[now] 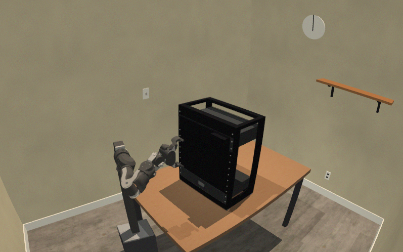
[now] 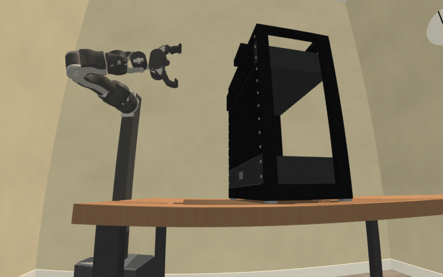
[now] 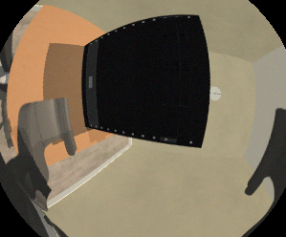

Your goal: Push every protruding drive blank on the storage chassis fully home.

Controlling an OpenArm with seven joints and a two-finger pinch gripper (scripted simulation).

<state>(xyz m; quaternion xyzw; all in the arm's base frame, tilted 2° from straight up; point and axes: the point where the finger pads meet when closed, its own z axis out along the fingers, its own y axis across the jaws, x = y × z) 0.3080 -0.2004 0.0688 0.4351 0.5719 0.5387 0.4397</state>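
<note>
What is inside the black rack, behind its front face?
Through the open side of the rack, a dark chassis sits at the top and a lower unit at the bottom, with an empty gap between. The inside of these units is covered.

The rack [image 1: 221, 150] front is so uniformly black in every view that the rows of drive blanks cannot be told apart; only one protruding blank [image 1: 220, 136] shows faintly near the top. In the wrist view the hand's fingers are dark shapes cut off by the lens edge. The counter [image 2: 405, 206] runs off the exterior view's right edge.
</note>
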